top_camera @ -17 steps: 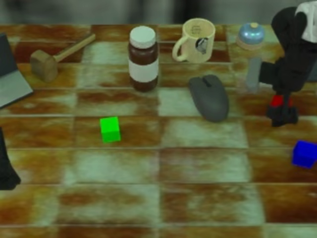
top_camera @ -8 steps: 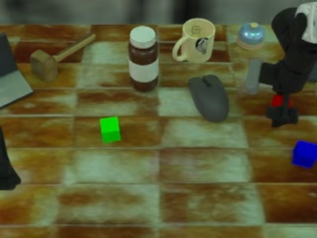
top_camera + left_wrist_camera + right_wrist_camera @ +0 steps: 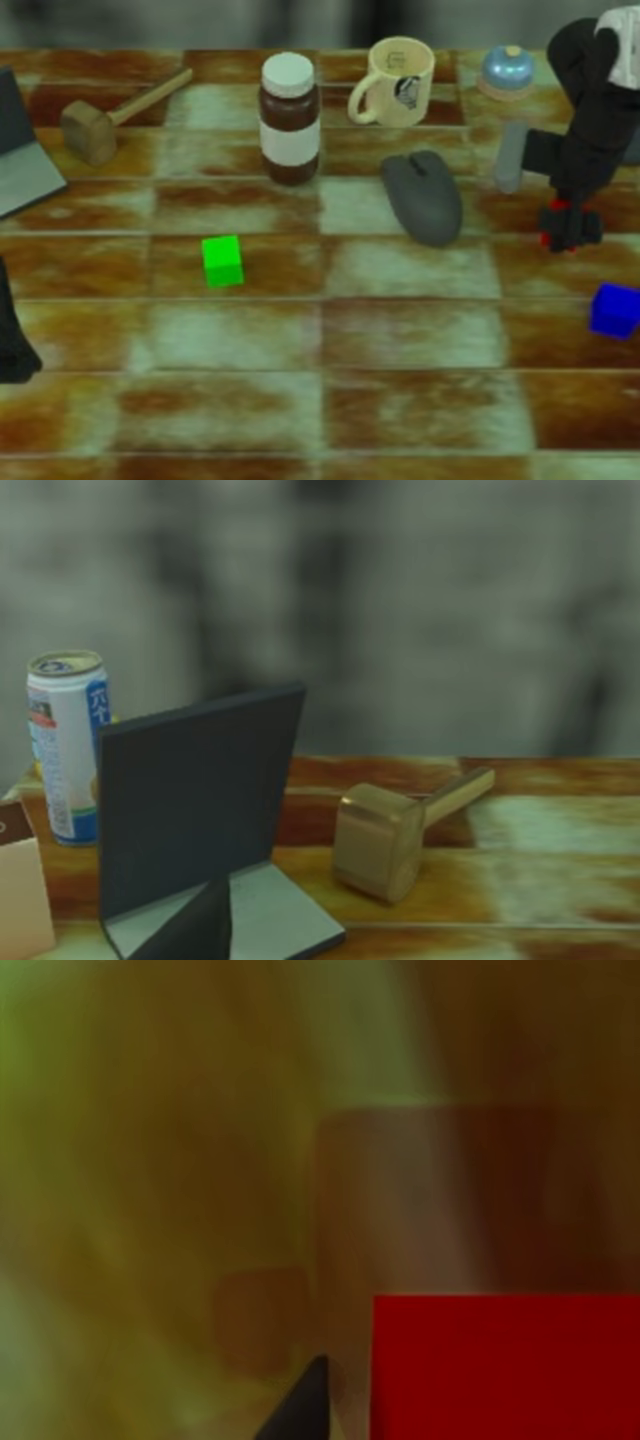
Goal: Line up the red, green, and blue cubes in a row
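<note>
The right gripper (image 3: 568,228) sits at 3 o'clock, jaws around the red cube (image 3: 556,212); whether they pinch it, I cannot tell. The mug's (image 3: 397,80) interior is unclear.

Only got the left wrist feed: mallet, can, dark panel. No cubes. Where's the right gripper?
Observer: The top view shows the right gripper at the table's right side, low on the red cube.
Operator: Green and blue lined up yet?
Observer: No. The green cube sits alone left of centre, and the blue cube is at the right edge, apart from the red one.
Operator: My arm in the way?
Observer: No. The left arm is parked at the left edge, well away from the green cube.
</note>
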`<action>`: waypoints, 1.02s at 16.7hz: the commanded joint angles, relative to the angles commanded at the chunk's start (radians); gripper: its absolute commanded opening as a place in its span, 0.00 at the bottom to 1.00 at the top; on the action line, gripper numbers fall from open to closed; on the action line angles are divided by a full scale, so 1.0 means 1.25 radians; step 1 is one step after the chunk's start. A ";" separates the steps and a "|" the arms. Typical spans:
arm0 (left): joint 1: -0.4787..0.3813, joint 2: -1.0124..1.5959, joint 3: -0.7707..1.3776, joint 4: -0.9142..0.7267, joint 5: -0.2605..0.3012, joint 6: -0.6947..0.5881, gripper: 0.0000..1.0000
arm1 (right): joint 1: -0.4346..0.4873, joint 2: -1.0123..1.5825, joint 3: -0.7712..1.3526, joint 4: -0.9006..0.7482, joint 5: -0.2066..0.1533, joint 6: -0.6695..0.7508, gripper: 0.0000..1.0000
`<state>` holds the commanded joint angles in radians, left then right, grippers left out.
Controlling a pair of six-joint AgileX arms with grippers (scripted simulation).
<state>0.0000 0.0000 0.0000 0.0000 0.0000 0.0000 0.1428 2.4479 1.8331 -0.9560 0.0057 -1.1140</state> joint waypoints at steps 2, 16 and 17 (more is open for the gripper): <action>0.000 0.000 0.000 0.000 0.000 0.000 1.00 | 0.000 0.000 0.000 0.000 0.000 0.000 0.00; 0.000 0.000 0.000 0.000 0.000 0.000 1.00 | 0.004 -0.068 0.084 -0.158 -0.006 0.014 0.00; 0.000 0.000 0.000 0.000 0.000 0.000 1.00 | 0.005 -0.076 0.102 -0.184 -0.006 0.014 0.00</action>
<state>0.0000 0.0000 0.0000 0.0000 0.0000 0.0000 0.1494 2.3532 1.9611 -1.1862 -0.0013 -1.0967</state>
